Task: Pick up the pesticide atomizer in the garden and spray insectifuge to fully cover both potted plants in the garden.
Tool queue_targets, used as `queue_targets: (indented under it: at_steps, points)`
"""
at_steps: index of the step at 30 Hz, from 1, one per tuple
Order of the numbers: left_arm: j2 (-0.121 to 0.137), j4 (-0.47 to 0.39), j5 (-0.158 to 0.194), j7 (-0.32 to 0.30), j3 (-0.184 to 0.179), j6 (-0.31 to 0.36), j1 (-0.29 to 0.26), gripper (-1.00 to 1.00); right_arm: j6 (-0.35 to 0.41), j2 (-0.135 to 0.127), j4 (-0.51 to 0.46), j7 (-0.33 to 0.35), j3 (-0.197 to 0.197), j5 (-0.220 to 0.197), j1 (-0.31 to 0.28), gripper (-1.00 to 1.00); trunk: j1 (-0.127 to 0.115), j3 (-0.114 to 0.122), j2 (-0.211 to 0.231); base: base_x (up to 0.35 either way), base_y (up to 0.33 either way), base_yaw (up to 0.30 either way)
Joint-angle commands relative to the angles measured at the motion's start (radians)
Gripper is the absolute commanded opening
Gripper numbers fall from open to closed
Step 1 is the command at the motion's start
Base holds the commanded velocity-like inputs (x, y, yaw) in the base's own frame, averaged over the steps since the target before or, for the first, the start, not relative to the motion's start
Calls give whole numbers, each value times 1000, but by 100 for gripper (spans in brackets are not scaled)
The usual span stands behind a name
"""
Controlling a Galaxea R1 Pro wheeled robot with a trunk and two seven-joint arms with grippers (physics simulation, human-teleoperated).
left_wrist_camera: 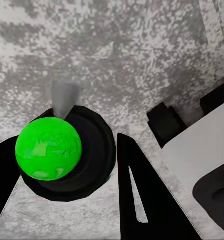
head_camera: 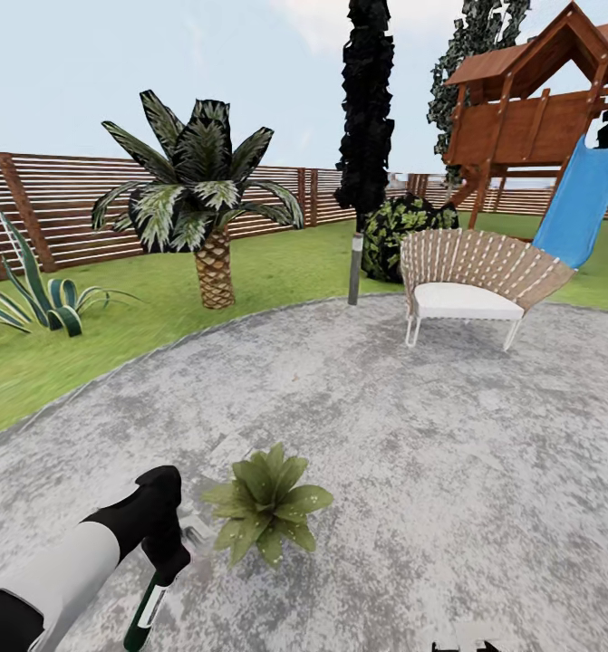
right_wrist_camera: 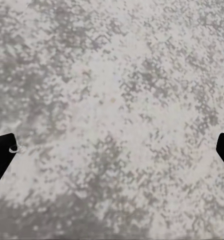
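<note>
A potted plant (head_camera: 265, 503), a low rosette of green pointed leaves, stands on the round grey paved patio (head_camera: 412, 435) of the garden. Just left of it, my left gripper (head_camera: 165, 554) is shut on the pesticide atomizer (head_camera: 146, 608), a slim dark green bottle with a white label that slants down from the fingers. In the left wrist view the atomizer (left_wrist_camera: 48, 148) appears end-on as a bright green round shape between the black fingers (left_wrist_camera: 137, 190) of the left gripper (left_wrist_camera: 66, 175). The right gripper (right_wrist_camera: 112, 150) hangs open over bare paving, its fingertips (right_wrist_camera: 0, 150) far apart.
Lawn (head_camera: 276, 263) rings the patio, backed by a brown slatted fence (head_camera: 59, 199). A palm (head_camera: 201, 195) and an agave clump (head_camera: 32, 303) stand to the left. A grey bollard lamp (head_camera: 355, 268), a woven chair (head_camera: 476, 281) and a play tower with a blue slide (head_camera: 583, 199) lie ahead.
</note>
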Motion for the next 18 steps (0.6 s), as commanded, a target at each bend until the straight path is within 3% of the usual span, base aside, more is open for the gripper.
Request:
queue_targets:
  at_steps: [1,11,18]
  points:
    - [1,-3,-8,-10,-2,6,0,-100,-4,-1,2,-5,-7,11,-1,100,0,-1,0,145,313,-8]
    - [-2,-4,-8,-8,-2,6,0,-100,-4,-2,1,-5,-8,11,-1,100,0,-1,0,207,278,-1]
    - [8,10,-12,-1,-2,5,1,-100,-4,0,-1,-6,-9,11,-1,100,0,-1,0,51,44,-48]
